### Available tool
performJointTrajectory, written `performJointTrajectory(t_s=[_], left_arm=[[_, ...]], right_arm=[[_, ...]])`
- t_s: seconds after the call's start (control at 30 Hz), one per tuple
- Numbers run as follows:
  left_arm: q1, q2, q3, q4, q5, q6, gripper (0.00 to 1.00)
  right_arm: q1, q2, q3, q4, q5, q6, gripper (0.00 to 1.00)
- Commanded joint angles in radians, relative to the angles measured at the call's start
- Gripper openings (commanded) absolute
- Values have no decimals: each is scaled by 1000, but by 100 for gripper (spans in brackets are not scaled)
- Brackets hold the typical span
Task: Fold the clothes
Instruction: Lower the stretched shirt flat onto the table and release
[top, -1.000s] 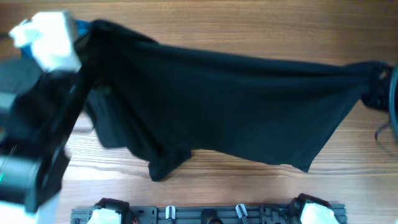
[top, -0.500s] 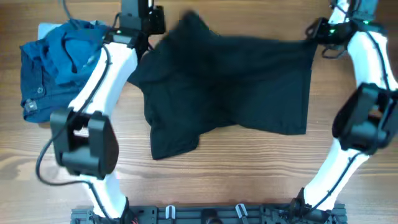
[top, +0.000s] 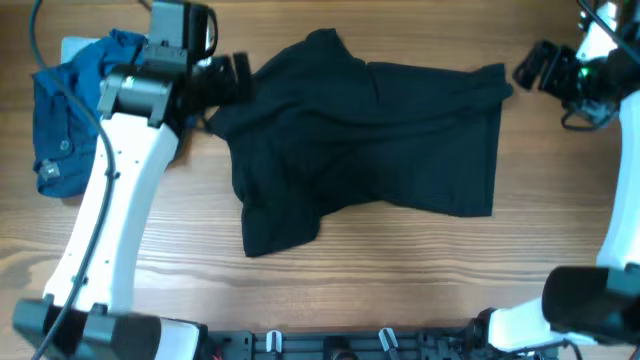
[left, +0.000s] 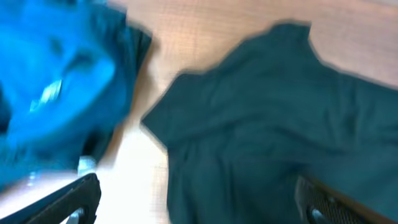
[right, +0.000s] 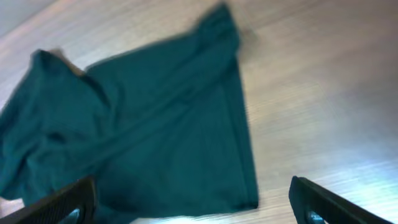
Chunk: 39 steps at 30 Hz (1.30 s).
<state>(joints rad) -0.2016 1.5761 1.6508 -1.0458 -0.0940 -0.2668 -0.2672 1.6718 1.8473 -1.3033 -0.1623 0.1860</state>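
Wood-grain tabletop (top: 400, 290) fills the overhead view, and the dark garment (top: 370, 140) lies spread across its middle, nearer the far edge than the near one. It is flat for the most part, with soft wrinkles. One bump of cloth sticks out along its far edge, and a loose flap hangs down at its near-left corner. Overhead it reads as black; both wrist cameras show it as a deep teal-green. What kind of garment it is cannot be told.

At the garment's far-left corner hovers the left hand (top: 233, 80), high above the table. In the left wrist view its fingers (left: 71, 198) stand wide apart at the bottom corners, with nothing between them, and the garment's corner lies below on the wood.

Off the garment's far-right corner is the right hand (top: 532, 66), with a strip of bare wood between it and the cloth. Its fingers (right: 62, 200) are likewise spread wide and hold nothing.

Beyond the left arm, at the tabletop's far-left, a crumpled blue garment (top: 68, 110) lies in a heap, apart from the dark one.
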Motion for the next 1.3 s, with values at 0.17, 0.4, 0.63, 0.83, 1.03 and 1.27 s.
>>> performJointTrajectory(t_s=[0.17,0.4,0.63,0.83,1.03,1.27], left_arm=[[3,-29,-139,-165,53,-162,95],[3,-29,-491,60,158,-192,81],[-21,-27,-695,182,221,-244,47],[-55,-18,-804,307,224,-296,41],[-55,16,-843,375,213,-295,45],[-53,16,-815,483,139,-108,55]], right_arm=[[-5,-81,-276,-61,91,114,99],[-5,-81,-708,232,58,130,96],[-5,-80,-902,409,58,132,78],[-5,-80,-1021,550,58,132,54],[-5,-75,-1045,592,58,138,54],[-5,-75,-1045,611,58,135,53]])
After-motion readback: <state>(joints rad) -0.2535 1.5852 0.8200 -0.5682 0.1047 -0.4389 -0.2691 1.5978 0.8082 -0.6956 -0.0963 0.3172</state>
